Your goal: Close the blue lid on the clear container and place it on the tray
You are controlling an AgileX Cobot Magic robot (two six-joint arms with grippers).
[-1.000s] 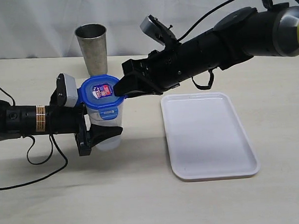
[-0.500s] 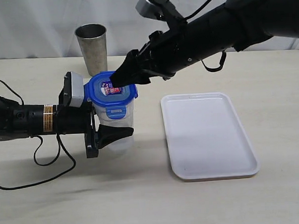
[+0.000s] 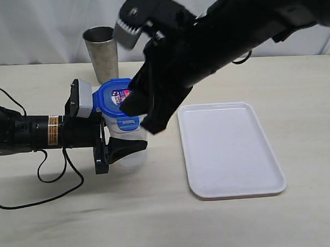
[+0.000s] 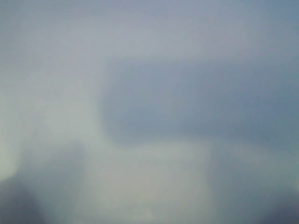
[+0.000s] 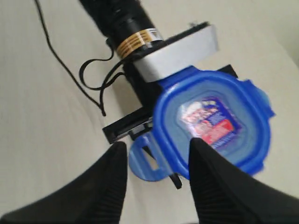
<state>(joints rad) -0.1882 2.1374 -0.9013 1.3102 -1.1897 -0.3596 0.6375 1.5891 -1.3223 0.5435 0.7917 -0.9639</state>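
The clear container (image 3: 128, 160) stands on the table with my left gripper (image 3: 135, 140) shut round its body from the left. The blue lid (image 3: 113, 98) sits on top, its sticker facing up. My right gripper (image 3: 140, 118) hangs open over the lid's near right edge, hiding part of it. In the right wrist view the blue lid (image 5: 212, 123) fills the middle, and one snap flap (image 5: 145, 161) juts out between the right gripper's (image 5: 156, 149) spread fingers. The white tray (image 3: 229, 148) lies to the right. The left wrist view is a grey blur.
A steel tumbler (image 3: 101, 49) stands behind the container. The left arm's black cable (image 3: 47, 178) loops over the table at the left. The right arm (image 3: 232, 27) spans the upper scene above the tray's far end.
The right arm rose from the lid's right side to hang over its near right edge, coming closer to the camera. The left arm shifted the container slightly right, then held still.
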